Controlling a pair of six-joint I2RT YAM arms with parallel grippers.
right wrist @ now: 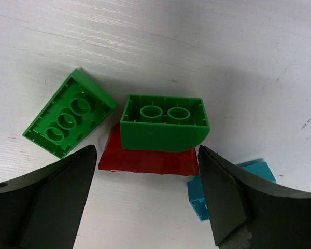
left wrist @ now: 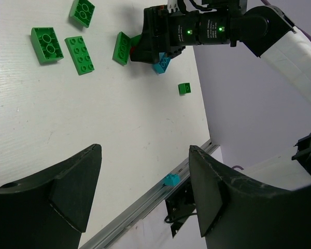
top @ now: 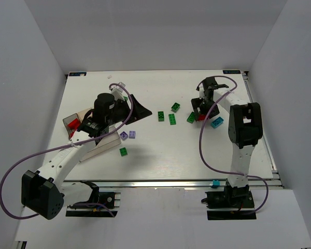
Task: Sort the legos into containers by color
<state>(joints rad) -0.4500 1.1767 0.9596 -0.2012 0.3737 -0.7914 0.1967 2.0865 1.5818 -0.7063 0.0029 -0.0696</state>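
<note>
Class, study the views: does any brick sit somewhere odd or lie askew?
Yes. A teal brick sits alone on the rail at the near edge, away from the rest. Farther back, a green brick lies hollow side up, overlapping a red one.

The containers (top: 72,124) sit at the bench's (top: 160,161) left edge, a pair of legos (top: 124,135) just to their right. Three more legos (top: 172,119) lie mid-bench. Farther right, the right gripper (top: 200,114) straddles a rounded brick (right wrist: 163,122) touching a flat brick (right wrist: 145,162).
</note>
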